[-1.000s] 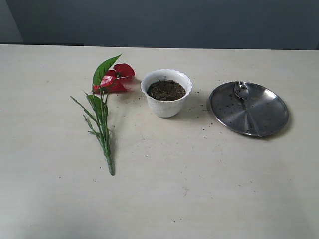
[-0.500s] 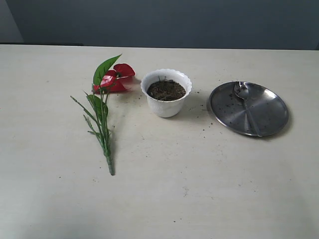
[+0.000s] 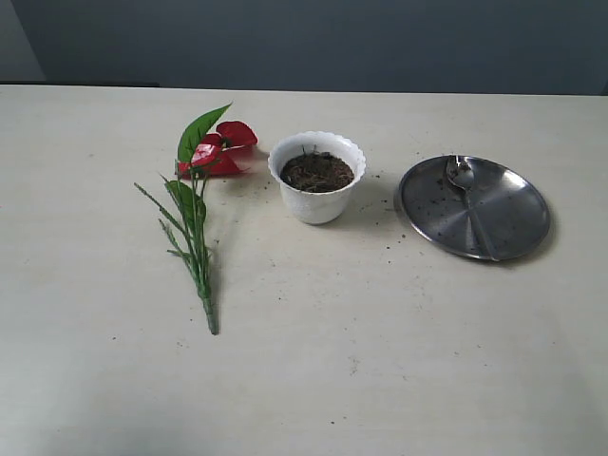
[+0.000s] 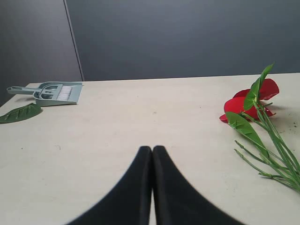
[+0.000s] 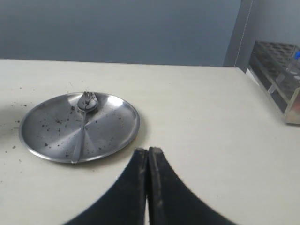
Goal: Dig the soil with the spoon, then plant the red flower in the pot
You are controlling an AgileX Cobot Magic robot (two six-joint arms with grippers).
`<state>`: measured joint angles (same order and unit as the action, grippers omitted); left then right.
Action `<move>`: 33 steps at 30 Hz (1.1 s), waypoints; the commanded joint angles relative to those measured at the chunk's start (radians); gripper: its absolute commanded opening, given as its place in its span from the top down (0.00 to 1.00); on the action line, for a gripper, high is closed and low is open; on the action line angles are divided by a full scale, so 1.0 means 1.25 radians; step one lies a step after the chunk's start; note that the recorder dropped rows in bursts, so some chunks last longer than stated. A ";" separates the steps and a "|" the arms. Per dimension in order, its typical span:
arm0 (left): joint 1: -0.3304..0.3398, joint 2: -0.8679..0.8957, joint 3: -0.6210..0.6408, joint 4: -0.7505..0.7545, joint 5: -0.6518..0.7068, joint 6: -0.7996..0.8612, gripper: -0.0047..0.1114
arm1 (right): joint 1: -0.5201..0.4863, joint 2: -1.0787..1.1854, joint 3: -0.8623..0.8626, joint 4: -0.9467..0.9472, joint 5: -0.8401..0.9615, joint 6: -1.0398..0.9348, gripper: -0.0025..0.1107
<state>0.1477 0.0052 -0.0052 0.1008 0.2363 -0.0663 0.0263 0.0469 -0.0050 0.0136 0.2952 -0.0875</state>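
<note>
While the dark brown crumbly soil (image 3: 316, 172) sits inside the small white round pot with the scalloped rim (image 3: 315, 205), filling it to just below the edge, the pot stands upright near the middle of the pale cream table (image 3: 380, 370). Just beside it, on the left of the exterior view, the artificial red flower with its glossy heart-shaped bloom, thin green stems and broad leaves (image 3: 196, 214) lies flat, bloom end nearest the pot and stems running toward the near edge. On the pot's other side, apart from it, the slim shiny silver metal spoon (image 3: 467, 197) rests in a flat round steel plate (image 3: 518, 214), bowl at the far side and handle reaching the near rim; dark crumbs speckle the plate and the table around it. Neither arm shows in the exterior view. Each wrist view shows black fingers pressed together and holding nothing: the left gripper (image 4: 152, 149) hangs over bare table near the flower, the right gripper (image 5: 148, 150) near the plate. Farther off lie a grey-green plastic dustpan with brush (image 4: 54, 92) and a loose green leaf (image 4: 19, 113).
</note>
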 commanded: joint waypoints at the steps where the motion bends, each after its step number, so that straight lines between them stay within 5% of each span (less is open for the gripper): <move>1: 0.001 -0.004 0.004 -0.002 0.002 -0.002 0.96 | -0.005 -0.003 0.004 -0.001 0.018 0.002 0.98; 33: 0.001 -0.004 0.004 -0.002 0.002 -0.002 0.96 | -0.005 -0.038 0.004 -0.001 0.006 -0.014 0.98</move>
<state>0.1477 0.0052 -0.0052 0.1008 0.2363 -0.0663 0.0263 0.0064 -0.0012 0.0136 0.3119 -0.0977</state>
